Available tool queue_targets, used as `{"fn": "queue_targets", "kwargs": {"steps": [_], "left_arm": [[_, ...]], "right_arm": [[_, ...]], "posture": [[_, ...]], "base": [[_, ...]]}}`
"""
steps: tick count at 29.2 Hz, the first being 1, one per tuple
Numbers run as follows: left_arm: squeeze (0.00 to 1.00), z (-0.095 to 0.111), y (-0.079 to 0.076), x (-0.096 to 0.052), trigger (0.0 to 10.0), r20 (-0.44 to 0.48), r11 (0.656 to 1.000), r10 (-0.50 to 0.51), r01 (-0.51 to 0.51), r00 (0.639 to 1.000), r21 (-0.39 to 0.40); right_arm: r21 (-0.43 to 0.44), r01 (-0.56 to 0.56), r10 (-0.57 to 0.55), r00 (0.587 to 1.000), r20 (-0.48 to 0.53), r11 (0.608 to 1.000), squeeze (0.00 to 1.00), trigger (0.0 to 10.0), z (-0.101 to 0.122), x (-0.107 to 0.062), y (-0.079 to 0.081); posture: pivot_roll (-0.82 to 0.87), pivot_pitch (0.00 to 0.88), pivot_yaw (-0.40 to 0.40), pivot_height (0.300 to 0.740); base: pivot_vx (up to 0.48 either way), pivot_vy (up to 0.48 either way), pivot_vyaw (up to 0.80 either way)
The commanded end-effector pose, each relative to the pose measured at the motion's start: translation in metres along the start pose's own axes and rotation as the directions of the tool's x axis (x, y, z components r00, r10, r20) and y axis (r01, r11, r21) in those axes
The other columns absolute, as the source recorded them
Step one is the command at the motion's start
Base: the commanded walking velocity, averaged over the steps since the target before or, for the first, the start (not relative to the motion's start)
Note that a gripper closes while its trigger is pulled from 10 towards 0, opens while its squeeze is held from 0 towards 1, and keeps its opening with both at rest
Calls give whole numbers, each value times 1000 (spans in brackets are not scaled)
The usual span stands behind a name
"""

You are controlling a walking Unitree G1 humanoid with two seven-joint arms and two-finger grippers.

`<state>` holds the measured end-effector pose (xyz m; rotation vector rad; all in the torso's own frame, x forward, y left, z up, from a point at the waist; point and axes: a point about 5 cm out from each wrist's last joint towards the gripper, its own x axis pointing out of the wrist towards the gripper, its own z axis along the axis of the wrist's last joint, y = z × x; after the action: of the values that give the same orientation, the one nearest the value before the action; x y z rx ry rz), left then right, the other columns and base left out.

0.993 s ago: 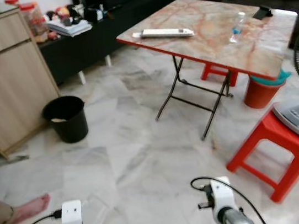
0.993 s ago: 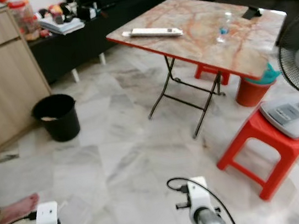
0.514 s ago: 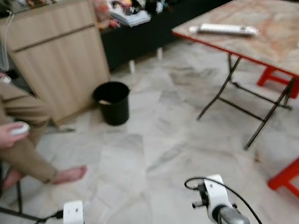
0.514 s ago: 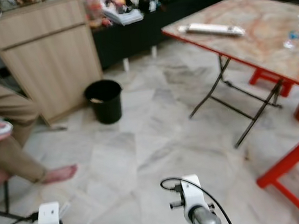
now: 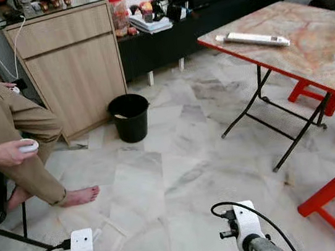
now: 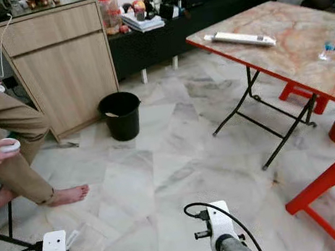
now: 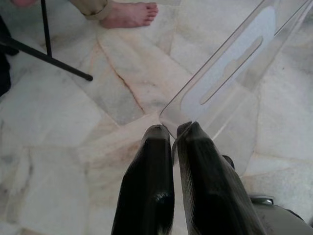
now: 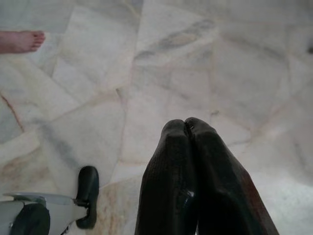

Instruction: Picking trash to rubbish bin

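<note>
Left wrist view: left gripper [image 7: 174,133] pinches a clear plastic sheet [image 7: 234,73].
Camera now steadier on the bin [image 5: 129,116]; right gripper [image 8: 186,126] closed, empty.

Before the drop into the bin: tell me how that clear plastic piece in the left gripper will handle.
The clear plastic piece looks thin and see-through, so probably light and bendy. The left gripper pinches only one corner, so it may swing or slip. Smooth and glossy, likely slippery.

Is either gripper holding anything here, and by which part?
The left gripper pinches a clear plastic package by its corner edge. The right gripper is shut, holding nothing.
</note>
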<state>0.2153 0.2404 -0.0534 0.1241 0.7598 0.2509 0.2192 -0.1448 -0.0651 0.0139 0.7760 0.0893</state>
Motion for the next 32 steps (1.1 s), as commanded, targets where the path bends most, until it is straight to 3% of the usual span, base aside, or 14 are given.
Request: {"fn": "queue_targets", "kwargs": {"steps": [1, 8, 32], "left_arm": [[0, 1, -1, 0, 10000, 5, 1000, -8, 8, 1000, 11], [0, -1, -1, 0, 10000, 2, 1000, -10, 10, 1000, 21], [0, -2, 3, -1, 10000, 2, 1000, 1, -1, 1000, 17]], "right_arm": [[14, 11, -11, 1000, -6, 1000, 0, 10000, -1, 0, -2], [24, 2, -2, 1000, -14, 1000, 0, 10000, 1, 1, -1], [-16, -15, 15, 1000, -10, 1000, 0, 10000, -2, 0, 3]], "posture": [[50, 36, -37, 740], [51, 20, -38, 740], [61, 30, -38, 740]], "base": [[472, 0, 0], [472, 0, -518], [472, 0, -43]]}}
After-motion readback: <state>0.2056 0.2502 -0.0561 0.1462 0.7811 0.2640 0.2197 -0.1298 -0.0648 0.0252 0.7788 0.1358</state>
